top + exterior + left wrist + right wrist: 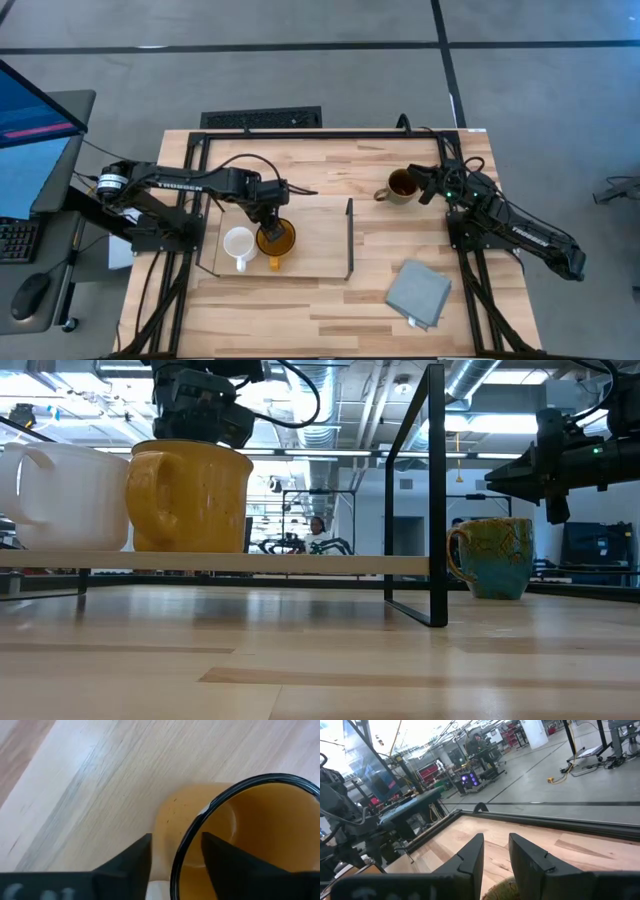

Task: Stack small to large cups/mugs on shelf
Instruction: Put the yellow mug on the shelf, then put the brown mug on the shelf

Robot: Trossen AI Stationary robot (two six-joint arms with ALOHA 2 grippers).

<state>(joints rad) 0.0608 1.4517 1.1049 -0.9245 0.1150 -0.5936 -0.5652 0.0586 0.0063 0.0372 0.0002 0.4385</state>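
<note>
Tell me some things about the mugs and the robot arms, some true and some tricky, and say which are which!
1. The white mug and yellow mug stand side by side on the shelf. True.
2. The olive mug is on the shelf too. False: it stands on the table, outside the shelf's upright end.
3. The left end effector has one finger inside the yellow mug's rim and one outside. True.
4. The grey cloth covers the white mug. False: it lies on the table, apart.
5. The right end effector hangs over the olive mug. True.

White mug [238, 244], amber-yellow mug [276, 238] — olive-brown mug [401, 185], teal-mottled outside.
</note>
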